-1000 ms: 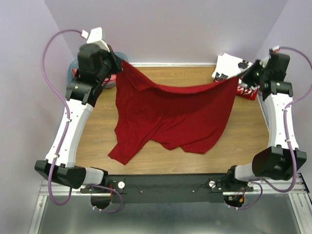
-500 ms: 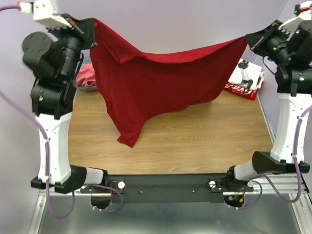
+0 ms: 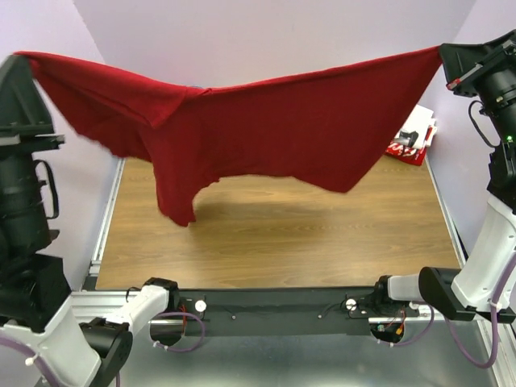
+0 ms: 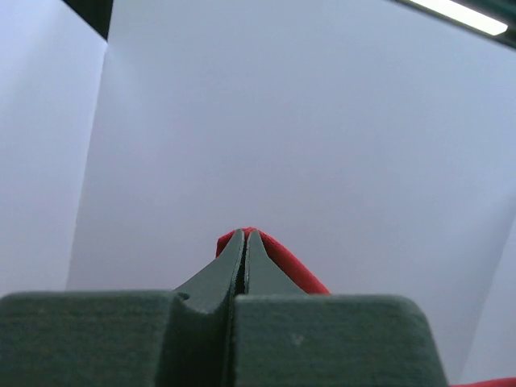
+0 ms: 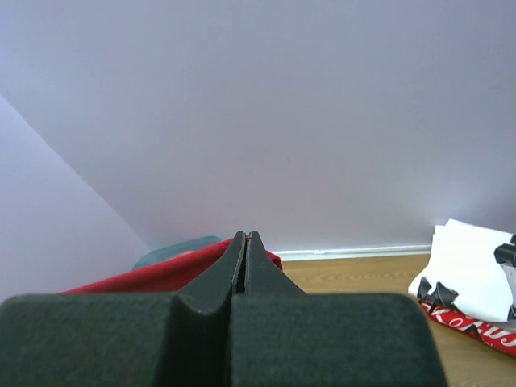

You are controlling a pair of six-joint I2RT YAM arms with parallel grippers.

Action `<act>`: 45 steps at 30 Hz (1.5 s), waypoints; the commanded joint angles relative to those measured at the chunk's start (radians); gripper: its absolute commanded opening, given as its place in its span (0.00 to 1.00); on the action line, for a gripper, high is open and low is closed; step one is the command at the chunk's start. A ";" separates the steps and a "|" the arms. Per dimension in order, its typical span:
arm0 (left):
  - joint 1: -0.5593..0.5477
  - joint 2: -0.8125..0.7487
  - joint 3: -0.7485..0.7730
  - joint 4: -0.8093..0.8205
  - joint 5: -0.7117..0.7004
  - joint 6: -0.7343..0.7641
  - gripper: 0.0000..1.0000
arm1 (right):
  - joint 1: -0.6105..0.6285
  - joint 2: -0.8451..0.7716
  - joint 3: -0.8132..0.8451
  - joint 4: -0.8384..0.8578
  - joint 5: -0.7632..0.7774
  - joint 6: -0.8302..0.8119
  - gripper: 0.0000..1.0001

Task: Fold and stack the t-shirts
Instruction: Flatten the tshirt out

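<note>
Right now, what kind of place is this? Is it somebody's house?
Probably a robot test booth, not a house. Plain lilac walls box in a wooden table, and a robot's left gripper and right gripper hold a deep red t-shirt stretched in the air.

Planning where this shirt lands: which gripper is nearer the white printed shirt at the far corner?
Right. The right gripper is raised near the white shirt; the left gripper is across the table.

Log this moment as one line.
left claw: shut on deep red t-shirt | right claw: shut on it | shirt: stretched between them above table
</note>
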 commanded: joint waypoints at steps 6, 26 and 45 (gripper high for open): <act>0.006 0.145 -0.035 0.081 0.081 0.011 0.00 | 0.002 0.061 -0.065 0.052 0.090 -0.015 0.01; 0.006 0.245 -0.121 0.092 0.181 0.084 0.00 | 0.002 0.067 -0.201 0.113 0.139 -0.070 0.01; 0.006 -0.177 -0.219 0.095 0.167 0.135 0.00 | 0.002 -0.203 -0.198 0.064 0.219 -0.075 0.01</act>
